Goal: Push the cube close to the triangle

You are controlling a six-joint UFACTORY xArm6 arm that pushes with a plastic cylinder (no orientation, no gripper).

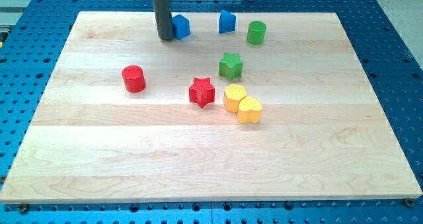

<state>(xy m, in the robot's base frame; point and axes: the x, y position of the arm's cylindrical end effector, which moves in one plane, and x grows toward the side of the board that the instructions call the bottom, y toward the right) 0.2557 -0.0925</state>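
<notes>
My tip (164,37) rests on the wooden board (198,164) near the view's top, left of centre. A blue cube-like block (182,26) sits directly to the right of the rod, touching it or nearly so. A second blue block (227,21), which looks like the triangle, stands further right along the top edge, about a block's width from the first.
A green cylinder (256,32) stands right of the blue triangle. A green star (230,65) lies below it. A red cylinder (133,78) is at the left, a red star (202,92) at centre. A yellow block (234,97) and a yellow heart (249,110) touch.
</notes>
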